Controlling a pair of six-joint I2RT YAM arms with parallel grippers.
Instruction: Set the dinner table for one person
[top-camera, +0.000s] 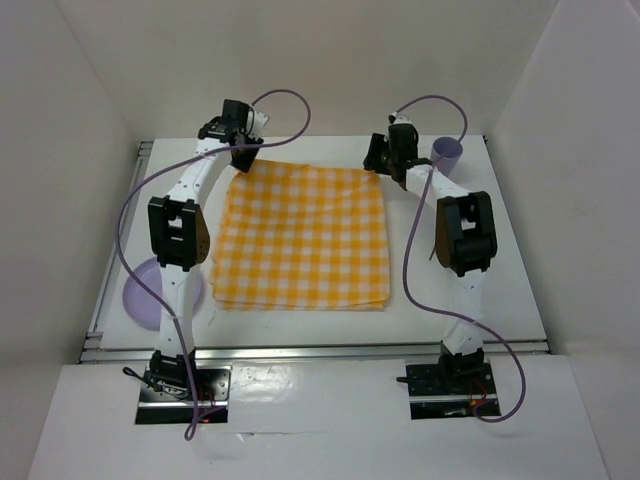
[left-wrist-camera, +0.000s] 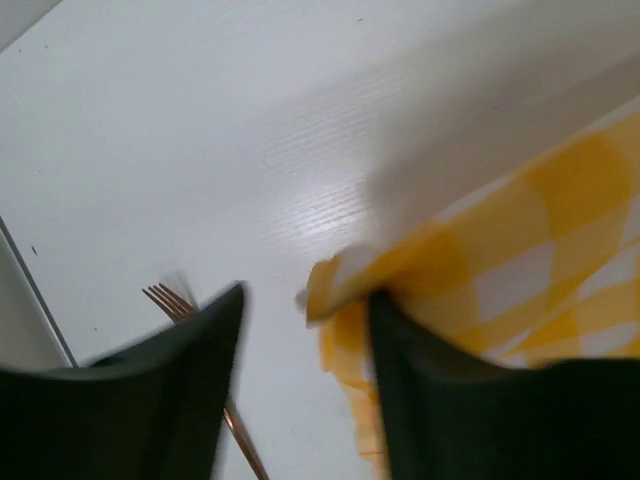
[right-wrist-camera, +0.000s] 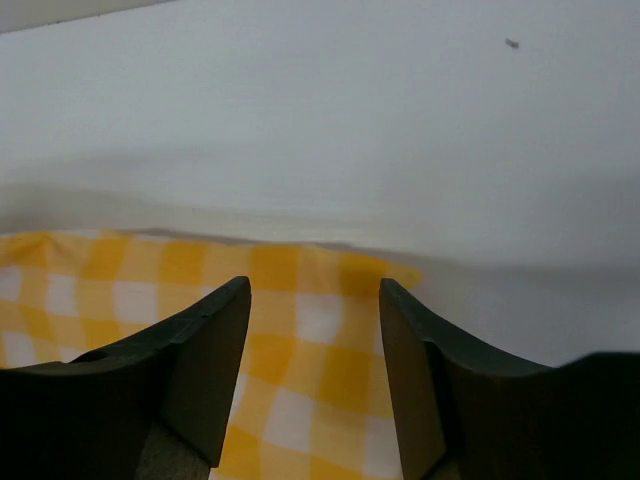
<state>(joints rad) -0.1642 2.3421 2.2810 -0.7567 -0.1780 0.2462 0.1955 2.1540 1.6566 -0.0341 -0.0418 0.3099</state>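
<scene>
At the 2 far corners of the checked cloth, the left gripper and right gripper hover with jaws spread, likely laying it flat.

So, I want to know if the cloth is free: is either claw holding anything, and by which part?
Nothing is held. The left claw and the right claw both stand open at the far corners of the checked cloth, clamping neither.

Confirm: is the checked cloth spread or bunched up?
Spread: the checked cloth lies square on the table, its far edge still dropping; its near edge looks layered, maybe doubled.
</scene>
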